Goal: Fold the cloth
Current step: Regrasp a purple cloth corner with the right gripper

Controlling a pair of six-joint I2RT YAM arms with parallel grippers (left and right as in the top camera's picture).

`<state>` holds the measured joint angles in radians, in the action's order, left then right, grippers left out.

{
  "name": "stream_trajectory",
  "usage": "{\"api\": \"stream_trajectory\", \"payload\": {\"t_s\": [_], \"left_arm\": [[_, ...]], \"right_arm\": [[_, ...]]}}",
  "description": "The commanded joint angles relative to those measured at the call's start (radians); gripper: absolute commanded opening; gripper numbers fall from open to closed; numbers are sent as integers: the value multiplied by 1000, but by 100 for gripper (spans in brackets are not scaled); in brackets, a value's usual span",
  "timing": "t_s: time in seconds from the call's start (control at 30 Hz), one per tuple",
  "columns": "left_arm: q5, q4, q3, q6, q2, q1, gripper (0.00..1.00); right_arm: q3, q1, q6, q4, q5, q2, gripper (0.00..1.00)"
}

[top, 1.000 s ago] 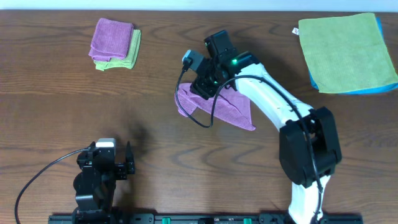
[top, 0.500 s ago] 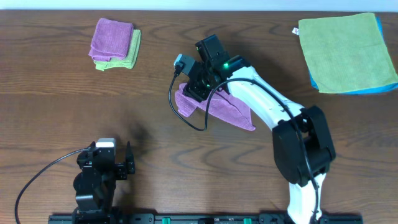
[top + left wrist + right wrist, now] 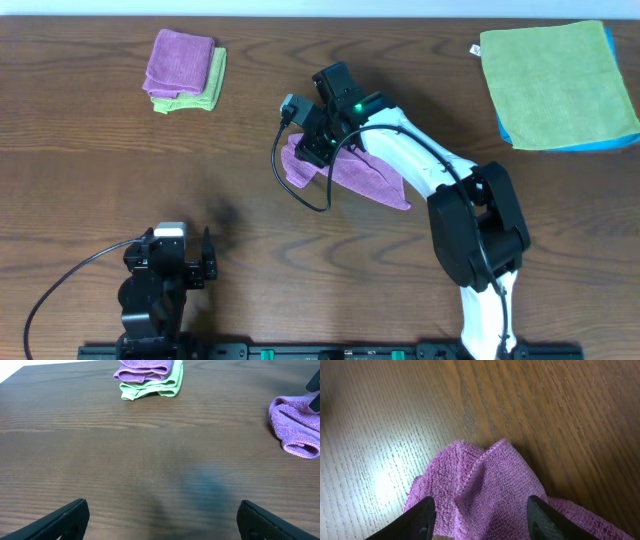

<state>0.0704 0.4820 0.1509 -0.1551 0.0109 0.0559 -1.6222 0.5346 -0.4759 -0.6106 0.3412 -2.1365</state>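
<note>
A crumpled purple cloth (image 3: 365, 172) lies mid-table, partly folded over itself. My right gripper (image 3: 312, 152) hovers over its left end, open, its fingers (image 3: 480, 519) spread on either side of a bunched corner of the cloth (image 3: 490, 485) without closing on it. The cloth also shows at the right edge of the left wrist view (image 3: 297, 427). My left gripper (image 3: 160, 520) is open and empty, low over bare table near the front edge (image 3: 205, 258).
A folded purple and green cloth stack (image 3: 183, 70) sits at the back left; it also shows in the left wrist view (image 3: 148, 377). A flat green cloth on a blue one (image 3: 555, 82) lies at the back right. The table (image 3: 120, 170) is dark wood.
My right gripper has moved slightly toward the front edge over the cloth's left end, and the cloth's left part has bunched up. The left arm has not moved.
</note>
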Motion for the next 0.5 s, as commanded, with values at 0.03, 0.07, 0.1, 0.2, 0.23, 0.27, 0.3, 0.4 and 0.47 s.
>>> {"api": "stream_trajectory", "payload": {"t_s": [0.03,0.07,0.1,0.2,0.23,0.27,0.3,0.4,0.47], "left_arm": [[-10,8,-14,-10,-7,-4,96],[-10,8,-14,-10,-7,-4,95],[-10,8,-14,-10,-7,-4,95],[-10,8,-14,-10,-7,-4,95],[-10,8,-14,-10,-7,-4,95],[-10,8,-14,-10,-7,-4,95],[-10,8,-14,-10,-7,-4,95],[-10,8,-14,-10,-7,-4,95],[-10,8,-14,-10,-7,-4,95]], "right_arm": [[-17,12,17,2,23,-32,56],[-17,13,19,2,23,-39,55],[-17,13,19,2,23,-42,54],[-17,16,19,7,22,-56,47],[-17,16,19,10,22,-58,45],[-17,16,23,17,22,-58,42],[-17,16,27,24,21,-58,38],[-18,16,36,47,19,-57,27],[-24,16,53,47,14,-55,15]]}}
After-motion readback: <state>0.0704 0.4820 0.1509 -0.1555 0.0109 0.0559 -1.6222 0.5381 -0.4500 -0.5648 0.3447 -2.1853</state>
